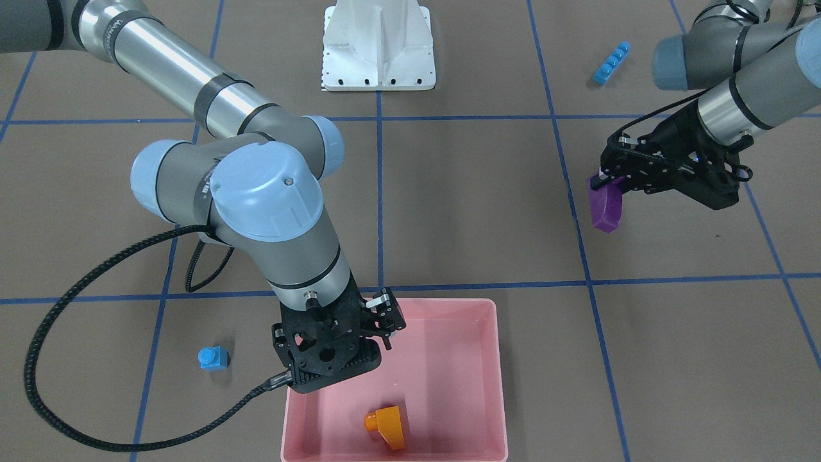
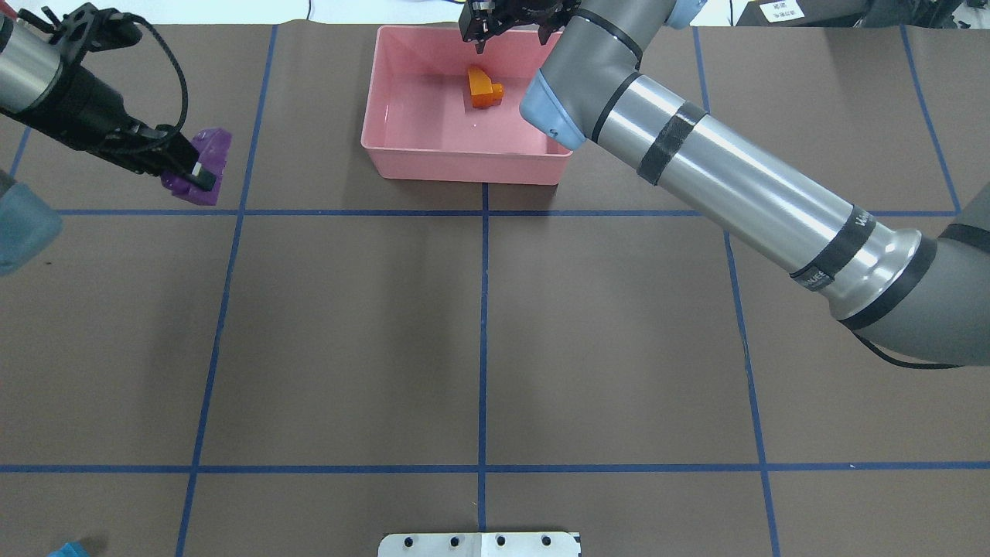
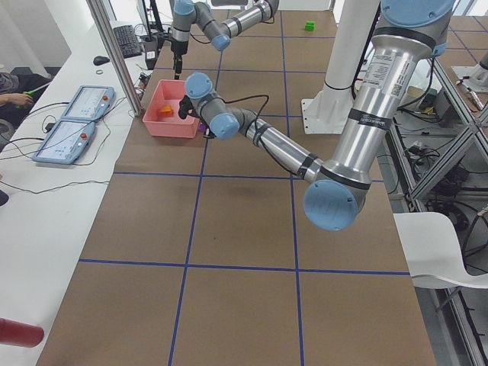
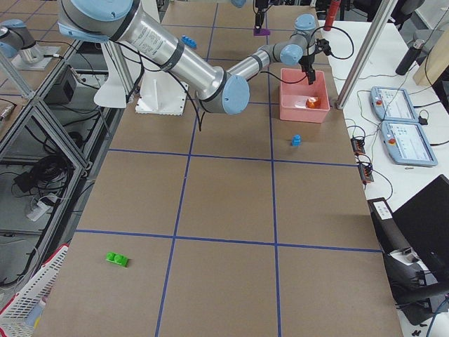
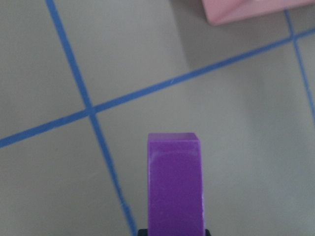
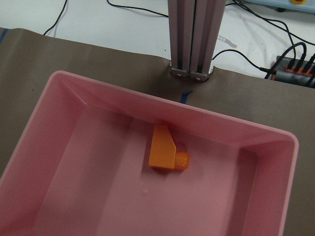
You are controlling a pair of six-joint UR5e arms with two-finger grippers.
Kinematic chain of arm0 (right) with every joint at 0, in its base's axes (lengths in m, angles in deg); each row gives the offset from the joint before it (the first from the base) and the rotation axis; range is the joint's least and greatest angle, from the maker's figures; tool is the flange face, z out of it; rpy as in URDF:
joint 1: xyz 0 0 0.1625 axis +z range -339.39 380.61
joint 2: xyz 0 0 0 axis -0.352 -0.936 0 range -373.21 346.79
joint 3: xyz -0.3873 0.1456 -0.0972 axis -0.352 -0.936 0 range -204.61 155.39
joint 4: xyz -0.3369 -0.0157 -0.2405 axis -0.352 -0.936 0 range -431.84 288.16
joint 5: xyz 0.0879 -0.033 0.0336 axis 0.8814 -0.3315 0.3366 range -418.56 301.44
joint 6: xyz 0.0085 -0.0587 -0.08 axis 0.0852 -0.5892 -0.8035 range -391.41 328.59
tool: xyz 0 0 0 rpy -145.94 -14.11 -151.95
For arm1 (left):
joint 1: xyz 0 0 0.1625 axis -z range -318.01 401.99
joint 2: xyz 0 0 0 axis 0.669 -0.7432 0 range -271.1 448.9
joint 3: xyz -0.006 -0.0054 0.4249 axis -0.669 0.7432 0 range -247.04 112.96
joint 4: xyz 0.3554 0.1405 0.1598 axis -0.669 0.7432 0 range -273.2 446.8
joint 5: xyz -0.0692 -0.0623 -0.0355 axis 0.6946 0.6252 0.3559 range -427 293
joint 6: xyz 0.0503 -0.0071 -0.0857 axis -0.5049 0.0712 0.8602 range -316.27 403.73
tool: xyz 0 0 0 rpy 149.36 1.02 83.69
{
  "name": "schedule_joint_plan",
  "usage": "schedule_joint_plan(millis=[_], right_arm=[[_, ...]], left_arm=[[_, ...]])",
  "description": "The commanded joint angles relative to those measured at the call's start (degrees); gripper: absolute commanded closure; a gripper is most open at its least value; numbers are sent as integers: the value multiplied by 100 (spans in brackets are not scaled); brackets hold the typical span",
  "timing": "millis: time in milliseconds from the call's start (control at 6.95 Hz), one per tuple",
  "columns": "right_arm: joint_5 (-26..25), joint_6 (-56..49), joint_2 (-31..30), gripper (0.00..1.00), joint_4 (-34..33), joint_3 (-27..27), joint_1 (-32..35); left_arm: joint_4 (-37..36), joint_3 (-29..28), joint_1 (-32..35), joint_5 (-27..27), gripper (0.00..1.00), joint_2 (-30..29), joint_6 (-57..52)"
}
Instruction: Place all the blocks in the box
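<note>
The pink box (image 1: pixel 449 359) stands at the table's far edge (image 2: pixel 433 158). An orange sloped brick (image 1: pixel 385 427) lies inside it (image 6: pixel 167 150). My right gripper (image 2: pixel 512 27) hangs above the box, open and empty. My left gripper (image 1: pixel 606 183) is shut on a purple sloped brick (image 2: pixel 203 162) and holds it above the table, left of the box; the brick shows at the bottom of the left wrist view (image 5: pixel 174 182). A tiny blue brick (image 1: pixel 213 358) lies beside the box. A long blue brick (image 1: pixel 611 63) lies near my left arm. A green brick (image 4: pixel 117 260) lies far off.
The white robot base (image 1: pixel 378 48) stands at the table's near edge. A metal post (image 6: pixel 194 37) and cables stand just beyond the box. Operator tablets (image 4: pixel 400 126) lie past the table edge. My right arm (image 2: pixel 735 186) stretches across the table's right half.
</note>
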Motion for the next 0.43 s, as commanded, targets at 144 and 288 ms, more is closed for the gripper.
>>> schedule_joint_plan(millis=[144, 288], right_arm=[[329, -469, -1085, 2, -683, 1205, 523], [399, -856, -1422, 2, -718, 1358, 708]], left_arm=[[21, -618, -52, -838, 100, -1401, 1684], [48, -1214, -192, -1069, 100, -2016, 2133]])
